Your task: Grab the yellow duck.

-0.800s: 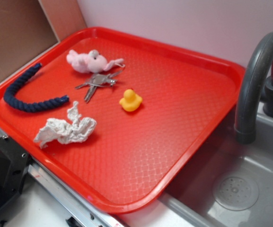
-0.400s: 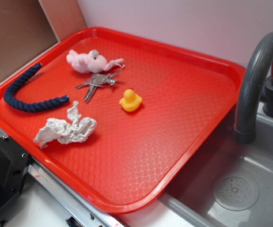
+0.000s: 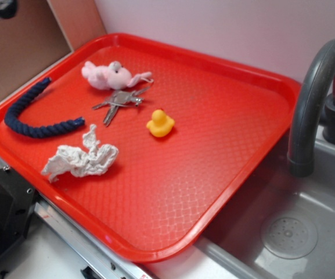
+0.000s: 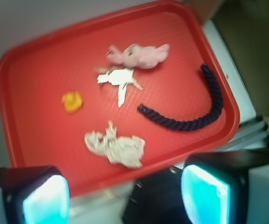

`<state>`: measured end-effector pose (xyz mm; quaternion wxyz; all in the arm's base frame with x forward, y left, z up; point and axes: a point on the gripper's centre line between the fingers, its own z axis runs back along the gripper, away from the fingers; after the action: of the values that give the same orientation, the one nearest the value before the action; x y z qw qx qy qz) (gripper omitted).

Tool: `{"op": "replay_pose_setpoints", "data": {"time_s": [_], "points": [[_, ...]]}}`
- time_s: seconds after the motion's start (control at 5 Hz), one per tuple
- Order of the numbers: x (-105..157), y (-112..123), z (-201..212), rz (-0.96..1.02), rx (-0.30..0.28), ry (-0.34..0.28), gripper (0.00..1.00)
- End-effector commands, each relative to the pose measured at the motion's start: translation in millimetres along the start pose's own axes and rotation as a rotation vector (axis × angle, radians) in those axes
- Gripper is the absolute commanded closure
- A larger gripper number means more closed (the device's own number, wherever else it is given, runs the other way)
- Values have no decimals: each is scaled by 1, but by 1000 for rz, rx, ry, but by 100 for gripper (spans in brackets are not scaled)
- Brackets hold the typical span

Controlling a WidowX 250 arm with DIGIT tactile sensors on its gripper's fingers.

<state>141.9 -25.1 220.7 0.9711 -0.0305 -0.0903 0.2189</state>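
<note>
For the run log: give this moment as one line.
phase: approach | gripper: open, empty, high above tray | yellow duck: untouched, upright on tray, beside keys

- The exterior view is bright and sharp, with soft, even light.
- The red tray (image 3: 237, 133) has a pale shiny patch near its front edge.
- The yellow duck (image 3: 160, 124) has a small, soft shadow under it.
- The white rag (image 3: 80, 160) has a soft shadow too.
- The wrist view is blurry all over, and the keys (image 4: 120, 80) look washed out.
- The 2 fingertips (image 4: 45, 198) at the bottom glow bright blue-white and are out of focus.
</note>
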Motion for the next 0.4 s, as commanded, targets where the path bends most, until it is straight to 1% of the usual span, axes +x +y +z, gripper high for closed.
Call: {"op": "replay_pose_setpoints", "data": {"time_s": [0.0, 0.2], "points": [[22, -44, -38, 96, 1, -62, 0], [28, -66, -61, 59, -24, -61, 0]]}}
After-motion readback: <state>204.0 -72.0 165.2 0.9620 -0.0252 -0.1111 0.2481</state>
